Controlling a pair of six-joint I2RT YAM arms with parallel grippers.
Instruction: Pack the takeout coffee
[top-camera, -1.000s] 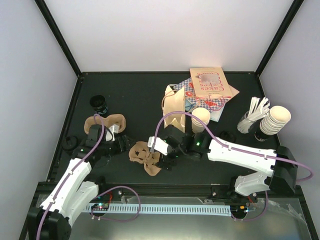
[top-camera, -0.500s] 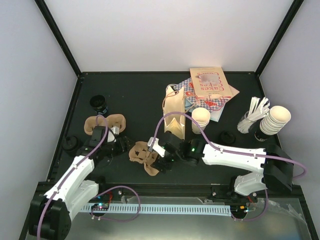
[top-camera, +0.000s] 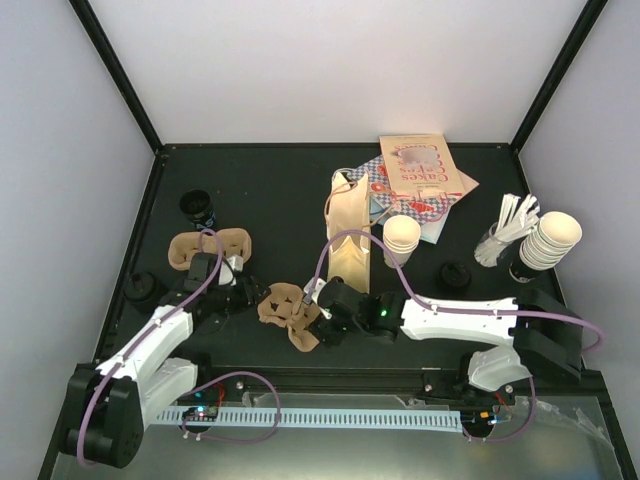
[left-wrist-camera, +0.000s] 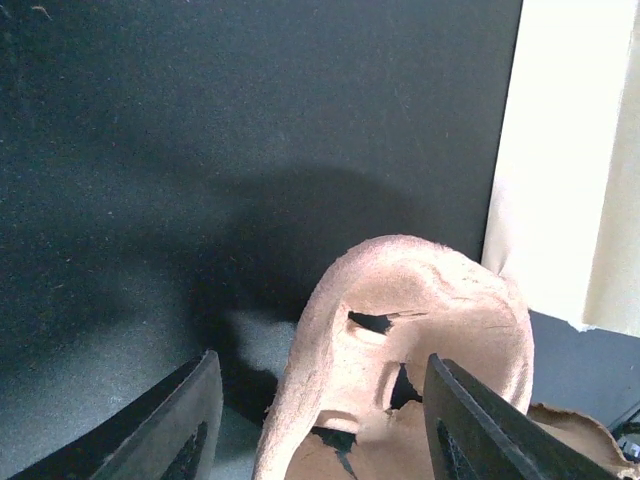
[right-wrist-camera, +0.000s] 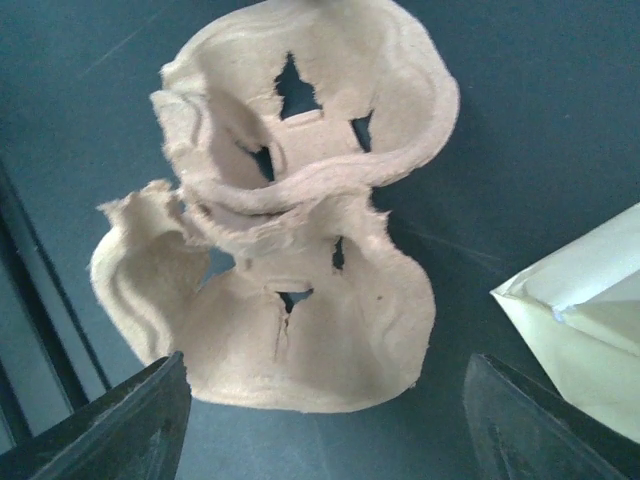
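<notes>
No cream cup with a black lid shows in any view, so the takeout coffee is out of view. A brown moulded carrier (top-camera: 285, 308) lies on the dark table between both arms. My left gripper (top-camera: 240, 293) reaches in from the left. Its jaws are open, and one rounded end of the carrier (left-wrist-camera: 400, 340) sits between them with a gap on each side. My right gripper (top-camera: 314, 318) is over the carrier's right end, open wide. The carrier (right-wrist-camera: 300, 250) lies just ahead of its fingers (right-wrist-camera: 150, 420). The tan paper bag (top-camera: 350, 235) stands upright behind.
A second carrier (top-camera: 210, 246) lies at the left, with a dark round stack (top-camera: 199, 208) behind it. Loose black lids (top-camera: 140, 287) (top-camera: 455, 275) sit on the table. Nested lidless cups (top-camera: 402, 238) (top-camera: 553, 238), stirrers (top-camera: 510, 225) and printed bags (top-camera: 420, 175) stand at the back right. The bag's corner (right-wrist-camera: 590, 330) is close to my right fingers.
My right gripper has come down towards the carrier. My left gripper has come in lower at the carrier's other end. Both pairs of jaws have narrowed somewhat.
</notes>
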